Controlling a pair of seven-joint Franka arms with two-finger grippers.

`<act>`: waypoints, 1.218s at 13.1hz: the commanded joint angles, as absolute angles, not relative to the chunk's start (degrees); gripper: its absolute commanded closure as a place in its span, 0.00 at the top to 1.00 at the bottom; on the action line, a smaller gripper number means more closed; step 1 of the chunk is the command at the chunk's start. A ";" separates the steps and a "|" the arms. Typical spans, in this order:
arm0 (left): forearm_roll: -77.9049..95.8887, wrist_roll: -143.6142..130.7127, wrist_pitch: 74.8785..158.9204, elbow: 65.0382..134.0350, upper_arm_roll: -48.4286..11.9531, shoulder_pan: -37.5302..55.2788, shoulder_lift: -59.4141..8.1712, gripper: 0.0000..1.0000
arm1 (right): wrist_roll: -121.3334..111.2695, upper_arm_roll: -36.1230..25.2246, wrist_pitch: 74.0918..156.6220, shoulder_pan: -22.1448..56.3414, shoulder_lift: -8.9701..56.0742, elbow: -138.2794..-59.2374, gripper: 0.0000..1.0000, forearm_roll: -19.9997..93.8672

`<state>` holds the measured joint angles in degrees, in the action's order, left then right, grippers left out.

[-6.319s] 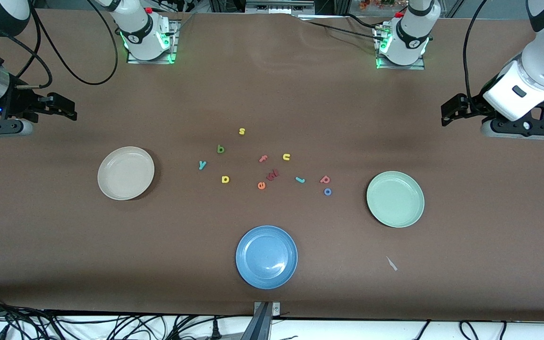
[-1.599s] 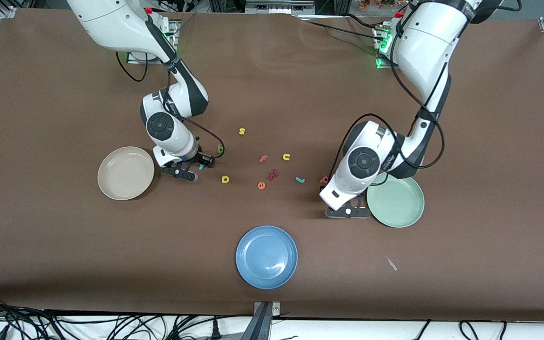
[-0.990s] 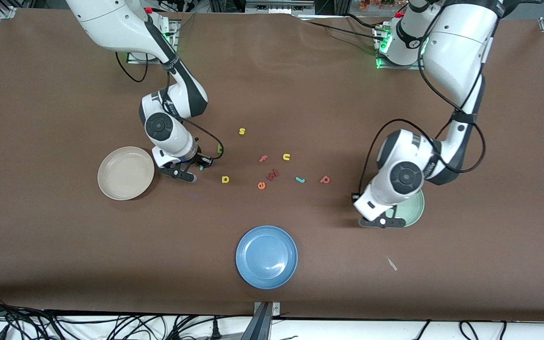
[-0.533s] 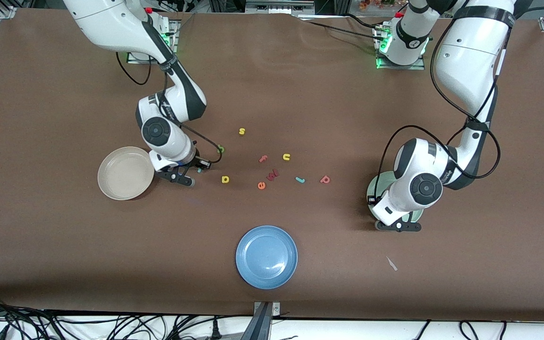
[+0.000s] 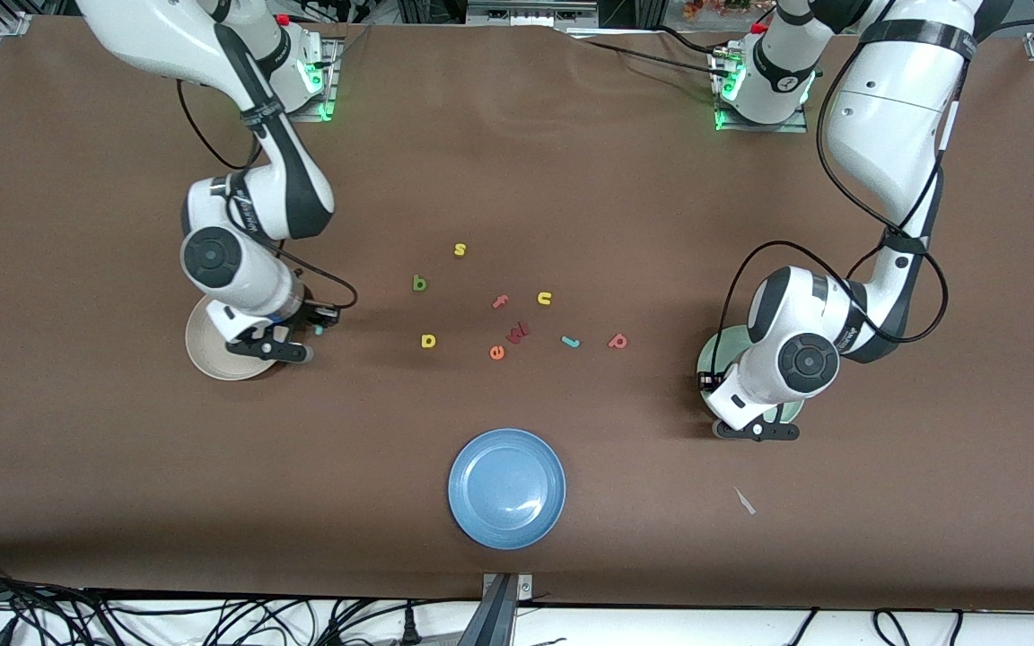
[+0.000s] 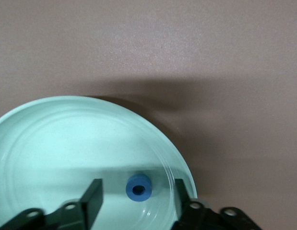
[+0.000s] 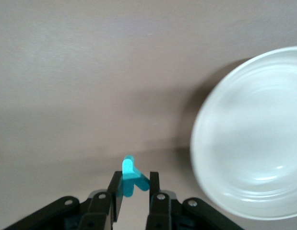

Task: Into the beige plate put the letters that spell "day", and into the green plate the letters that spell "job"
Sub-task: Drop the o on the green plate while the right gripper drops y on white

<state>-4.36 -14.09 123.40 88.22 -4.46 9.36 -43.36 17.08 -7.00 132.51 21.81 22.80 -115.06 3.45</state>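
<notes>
Right gripper (image 7: 131,187): clamped on the teal "y" (image 7: 130,173), up in the air just beside the beige plate (image 7: 254,143), toward the table's middle; the coming move runs plateward. Left gripper (image 6: 136,196): jaws apart over the green plate (image 6: 66,143), blue "o" (image 6: 138,187) lying loose between them in the plate.

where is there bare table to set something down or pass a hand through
Bare table lies between the blue plate and the beige plate, and between the blue plate and the green plate. Crowded: the loose letters around the red w, and both outer plates, with the right gripper and left gripper over them.
</notes>
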 commanded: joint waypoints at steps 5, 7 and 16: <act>-6.15 -13.27 122.87 87.54 -4.83 8.26 -43.07 1.00 | -6.66 -14.94 142.03 21.45 21.26 -123.05 0.06 4.39; -6.07 -13.27 122.87 87.36 -4.92 8.18 -42.98 1.00 | -6.51 -14.94 141.86 20.74 21.88 -122.70 0.80 4.48; -5.27 -19.92 121.20 84.90 -6.41 13.71 -42.71 1.00 | 14.38 -4.50 138.34 21.62 21.01 -120.67 1.00 11.69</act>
